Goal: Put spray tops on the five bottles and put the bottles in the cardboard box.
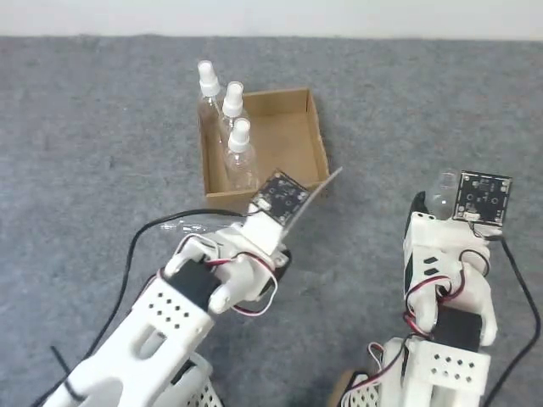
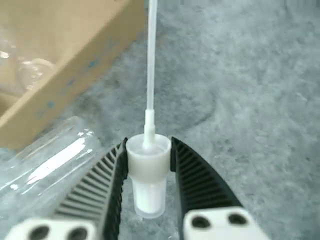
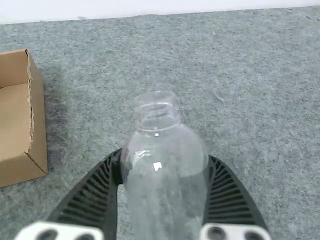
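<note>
My left gripper [image 2: 148, 165] is shut on a white spray top [image 2: 146, 172] whose thin dip tube [image 2: 151, 55] points away from it, past the corner of the cardboard box [image 1: 293, 140]. In the high view that tube [image 1: 316, 197] sticks out near the box's front right corner. My right gripper [image 3: 162, 180] is shut on a clear open-necked bottle [image 3: 161, 165], seen in the high view [image 1: 441, 195] at the right. Three capped bottles [image 1: 233, 127] stand in the box's left side. Another clear bottle [image 1: 197, 225] lies on the carpet by the left arm.
Grey carpet [image 1: 382, 110] covers the table. A black cable [image 1: 127, 263] loops beside the left arm. The lying bottle [image 2: 55, 155] rests just beside the left gripper's finger, close to the box wall [image 2: 75, 60].
</note>
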